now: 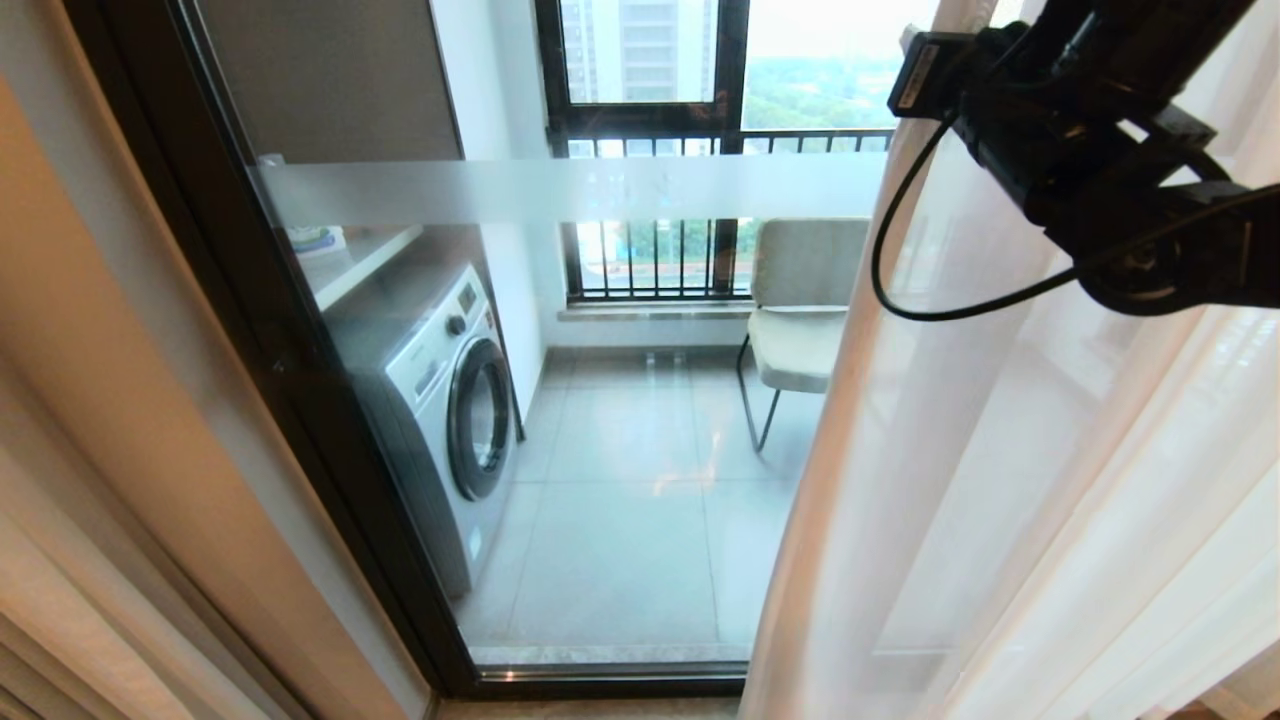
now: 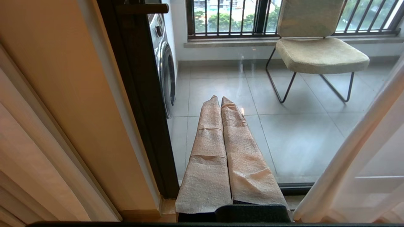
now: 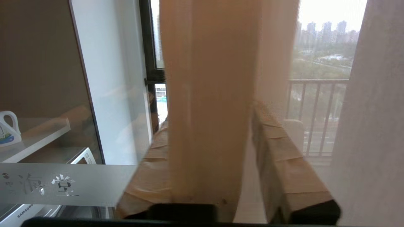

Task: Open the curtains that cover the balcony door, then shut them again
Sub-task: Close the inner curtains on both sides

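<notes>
The balcony door [image 1: 620,450] shows bare glass in a black frame [image 1: 300,400], crossed by a frosted strip [image 1: 560,188]. The curtains are parted: a cream drape [image 1: 60,560] hangs at the left, and a sheer white layer with a beige hemmed edge [image 1: 830,480] hangs at the right. My right arm [image 1: 1100,130] reaches up into that right curtain. In the right wrist view my right gripper [image 3: 210,115] is open, and the hemmed curtain edge [image 3: 208,78] hangs loose between its paper-wrapped fingers [image 3: 284,157]. My left gripper [image 2: 221,98] is shut and empty, low before the glass.
Behind the glass stand a washing machine [image 1: 450,400], a shelf with a detergent jug [image 3: 8,129] and a padded chair [image 1: 800,310]. A black-framed window with railing bars [image 1: 650,260] closes the balcony's far side. The door's bottom track [image 2: 296,188] runs along the floor.
</notes>
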Controlling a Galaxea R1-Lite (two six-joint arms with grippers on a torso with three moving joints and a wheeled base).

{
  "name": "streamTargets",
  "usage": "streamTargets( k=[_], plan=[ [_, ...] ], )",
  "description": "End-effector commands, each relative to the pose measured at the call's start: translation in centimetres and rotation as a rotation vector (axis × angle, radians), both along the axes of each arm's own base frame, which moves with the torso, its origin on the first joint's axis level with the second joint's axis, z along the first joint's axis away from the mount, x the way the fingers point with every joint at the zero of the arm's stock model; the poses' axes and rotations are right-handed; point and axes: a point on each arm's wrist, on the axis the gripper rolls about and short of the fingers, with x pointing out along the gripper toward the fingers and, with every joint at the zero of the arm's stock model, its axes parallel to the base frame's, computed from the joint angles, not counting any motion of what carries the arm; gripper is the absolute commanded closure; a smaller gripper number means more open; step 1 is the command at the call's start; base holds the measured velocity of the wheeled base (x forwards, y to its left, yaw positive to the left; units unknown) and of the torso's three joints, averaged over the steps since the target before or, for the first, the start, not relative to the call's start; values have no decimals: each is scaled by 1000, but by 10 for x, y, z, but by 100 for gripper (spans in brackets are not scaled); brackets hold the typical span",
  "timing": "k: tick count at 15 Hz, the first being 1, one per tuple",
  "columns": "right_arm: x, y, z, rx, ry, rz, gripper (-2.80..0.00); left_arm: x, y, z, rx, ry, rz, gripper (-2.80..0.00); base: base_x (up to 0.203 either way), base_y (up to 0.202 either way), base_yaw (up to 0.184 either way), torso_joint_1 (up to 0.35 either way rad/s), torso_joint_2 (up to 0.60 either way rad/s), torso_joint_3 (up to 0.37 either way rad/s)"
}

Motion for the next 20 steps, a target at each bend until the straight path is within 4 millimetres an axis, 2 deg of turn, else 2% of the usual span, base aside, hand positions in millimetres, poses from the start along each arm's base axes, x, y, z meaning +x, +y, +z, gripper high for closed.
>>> streamTargets(
  k=[1,5,8,16,20],
  plan=[
    [-9,-3,7,6,-16,1,-280,0,0,0,0,0,0,0,0,0,0,0,0,0],
    [-26,-9,7,-3,-2,-1,-280,0,0,0,0,-2,0,0,0,0,0,0,0,0],
    [-50,-18,4,-16,28,0,-280,0,0,0,0,-1,0,0,0,0,0,0,0,0],
    [-140,-54,-12,-53,75,-6,-280,0,0,0,0,-1,1,0,0,0,0,0,0,0],
    [-183,-72,-27,-61,85,-8,-280,0,0,0,0,0,0,0,0,0,0,0,0,0]
  ],
)
